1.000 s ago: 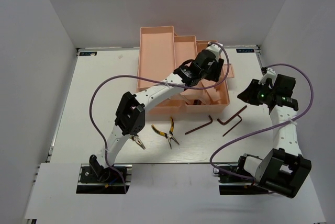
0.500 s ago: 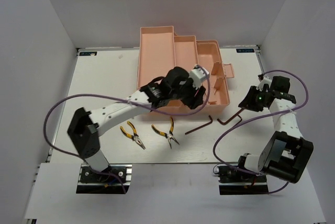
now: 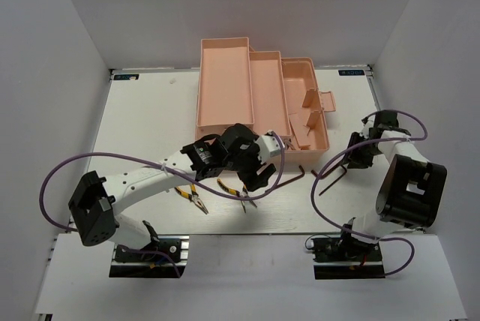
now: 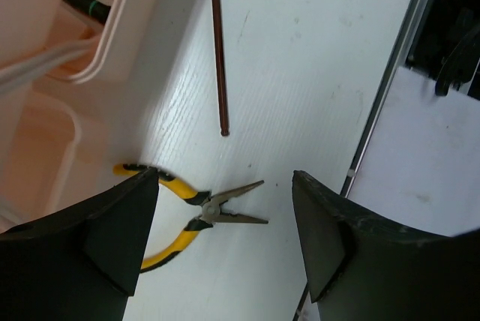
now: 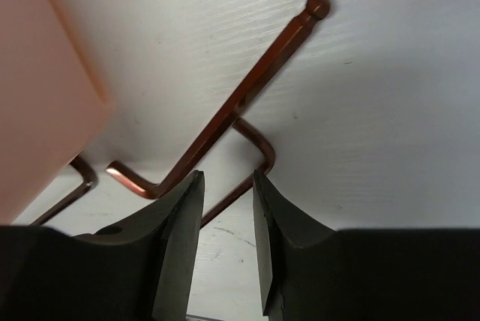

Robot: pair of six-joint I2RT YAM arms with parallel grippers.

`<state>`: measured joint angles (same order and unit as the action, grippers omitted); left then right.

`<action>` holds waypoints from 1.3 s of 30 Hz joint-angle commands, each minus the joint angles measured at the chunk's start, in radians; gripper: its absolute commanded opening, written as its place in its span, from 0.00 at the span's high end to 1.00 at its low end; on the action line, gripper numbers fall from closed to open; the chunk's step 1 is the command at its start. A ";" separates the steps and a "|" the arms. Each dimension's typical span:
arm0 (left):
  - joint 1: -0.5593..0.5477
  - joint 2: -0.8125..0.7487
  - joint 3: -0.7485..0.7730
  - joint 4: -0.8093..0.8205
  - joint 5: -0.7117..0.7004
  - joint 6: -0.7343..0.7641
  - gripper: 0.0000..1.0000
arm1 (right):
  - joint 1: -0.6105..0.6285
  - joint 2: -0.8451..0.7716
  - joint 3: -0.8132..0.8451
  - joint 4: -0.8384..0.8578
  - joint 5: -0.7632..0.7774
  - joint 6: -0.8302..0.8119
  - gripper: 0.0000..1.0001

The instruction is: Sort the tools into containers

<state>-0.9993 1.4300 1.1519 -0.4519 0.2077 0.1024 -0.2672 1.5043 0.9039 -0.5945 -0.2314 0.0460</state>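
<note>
The salmon-pink toolbox [image 3: 225, 88] stands open at the back of the table. Two yellow-handled pliers lie in front of it, one at the left [image 3: 193, 197] and one [image 3: 241, 193] [image 4: 187, 216] just under my left gripper [image 3: 259, 175] [image 4: 225, 180], which hovers open and empty above it. A dark hex key [image 3: 289, 179] [image 4: 220, 51] lies beside the box. My right gripper [image 3: 352, 157] [image 5: 226, 182] is low over two crossed hex keys [image 3: 334, 171]. Its jaws stand slightly apart astride the shaft of the bent one [image 5: 259, 148], beside the ball-ended one [image 5: 255, 85].
A dark tool with a green band [image 4: 88, 7] lies inside a toolbox compartment. The toolbox wall [image 5: 45, 73] is close to the left of my right gripper. The table's front rail [image 4: 397, 58] and the arm bases [image 3: 146, 250] lie near.
My left arm has pulled back from over the toolbox and come down over the pliers in front of it. My right gripper has dropped onto the hex keys at the right.
</note>
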 commanded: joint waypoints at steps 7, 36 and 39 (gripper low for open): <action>-0.004 -0.031 -0.038 0.001 0.048 0.033 0.18 | 0.013 0.093 0.107 0.007 -0.005 0.025 0.61; -0.004 -0.031 -0.047 0.001 0.018 0.033 0.17 | 0.072 0.131 0.046 -0.001 -0.052 0.137 0.62; -0.004 -0.031 -0.047 0.001 0.018 0.033 0.17 | 0.106 0.149 0.055 -0.008 0.041 0.167 0.62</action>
<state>-0.9989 1.4250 1.1057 -0.4618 0.2249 0.1238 -0.1905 1.6402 0.9203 -0.6128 -0.2779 0.1593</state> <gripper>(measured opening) 0.830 0.379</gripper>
